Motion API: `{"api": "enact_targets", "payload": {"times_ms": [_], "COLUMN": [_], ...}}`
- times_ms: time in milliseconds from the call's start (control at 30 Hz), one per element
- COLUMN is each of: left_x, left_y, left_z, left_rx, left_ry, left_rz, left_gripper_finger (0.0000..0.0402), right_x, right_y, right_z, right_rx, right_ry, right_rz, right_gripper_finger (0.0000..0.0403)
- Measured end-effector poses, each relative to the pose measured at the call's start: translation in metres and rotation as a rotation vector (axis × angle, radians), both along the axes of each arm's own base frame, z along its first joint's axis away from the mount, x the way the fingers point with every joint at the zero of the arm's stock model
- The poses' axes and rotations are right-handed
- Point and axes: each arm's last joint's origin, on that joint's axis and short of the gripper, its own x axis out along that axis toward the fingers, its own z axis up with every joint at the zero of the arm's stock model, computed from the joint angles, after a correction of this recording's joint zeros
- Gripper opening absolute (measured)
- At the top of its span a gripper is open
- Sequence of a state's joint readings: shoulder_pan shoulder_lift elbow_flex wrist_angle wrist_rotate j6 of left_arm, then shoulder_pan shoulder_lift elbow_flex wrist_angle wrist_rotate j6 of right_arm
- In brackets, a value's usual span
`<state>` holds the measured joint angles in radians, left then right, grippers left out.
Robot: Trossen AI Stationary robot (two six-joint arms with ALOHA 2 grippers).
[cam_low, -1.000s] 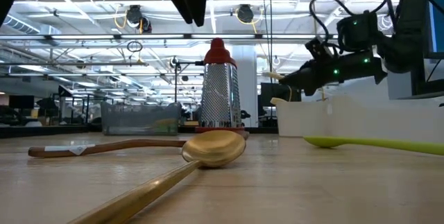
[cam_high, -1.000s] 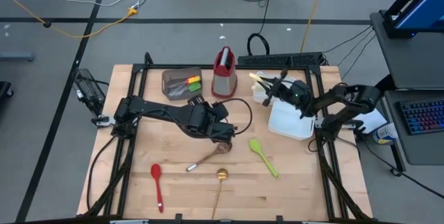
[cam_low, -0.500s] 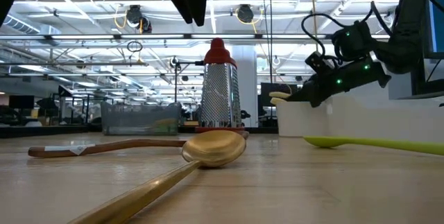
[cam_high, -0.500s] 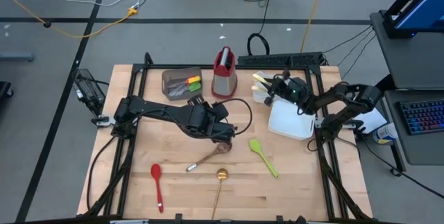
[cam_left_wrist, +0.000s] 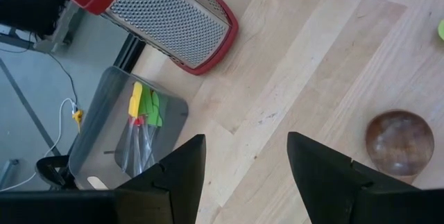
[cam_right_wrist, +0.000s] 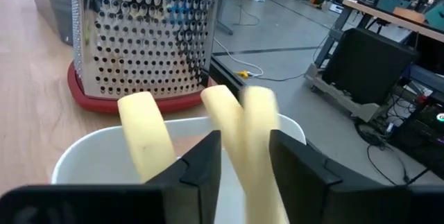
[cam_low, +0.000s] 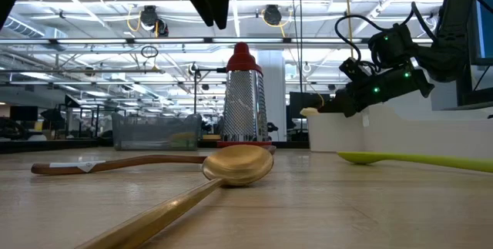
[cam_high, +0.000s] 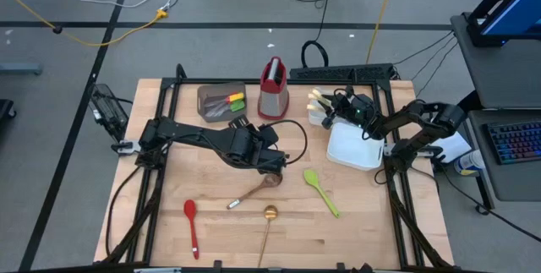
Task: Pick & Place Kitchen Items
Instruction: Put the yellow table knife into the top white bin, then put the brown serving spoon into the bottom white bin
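The left gripper (cam_left_wrist: 243,161) hangs open over mid-table, while the right gripper (cam_right_wrist: 243,158), jaws parted, reaches toward the far right.

**Even light overhead, glare at table height**

Ceiling strip lights (cam_low: 115,6) flood the room evenly; shadows stay soft. The gold spoon (cam_low: 235,164) gleams, its handle blurring up close (the near yellow handles (cam_right_wrist: 243,123) smear too).

Overhead looks down, low looks level; both share the grater (cam_high: 272,88).
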<state>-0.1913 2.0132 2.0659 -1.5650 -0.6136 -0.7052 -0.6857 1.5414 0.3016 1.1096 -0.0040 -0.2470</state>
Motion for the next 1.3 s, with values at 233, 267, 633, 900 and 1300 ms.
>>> {"api": "enact_targets", "payload": {"times_ms": [233, 267, 633, 900, 1300], "left_x": [0.000, 0.000, 0.000, -0.001, -0.022], "left_y": [0.000, 0.000, 0.000, 0.000, -0.018], "left_z": [0.000, 0.000, 0.000, 0.000, 0.026], "left_rx": [-0.001, -0.001, 0.000, 0.008, -0.005], "left_ry": [-0.001, -0.002, 0.003, 0.031, -0.051], "left_rz": [0.002, 0.004, 0.001, -0.038, -0.085], "left_gripper_finger": [0.0209, 0.0209, 0.0209, 0.0209, 0.0209], "right_x": [0.000, 0.000, 0.008, 0.026, 0.037], "right_y": [0.000, 0.000, 0.008, 0.036, 0.061], "right_z": [0.000, 0.000, 0.013, 0.028, 0.032], "right_rx": [0.000, 0.000, -0.058, -0.137, -0.199], "right_ry": [0.000, 0.000, -0.132, -0.255, -0.279], "right_rz": [0.001, 0.001, 0.046, 0.349, 0.469], "right_gripper_finger": [0.0145, 0.0146, 0.0145, 0.0162, 0.0233]}}
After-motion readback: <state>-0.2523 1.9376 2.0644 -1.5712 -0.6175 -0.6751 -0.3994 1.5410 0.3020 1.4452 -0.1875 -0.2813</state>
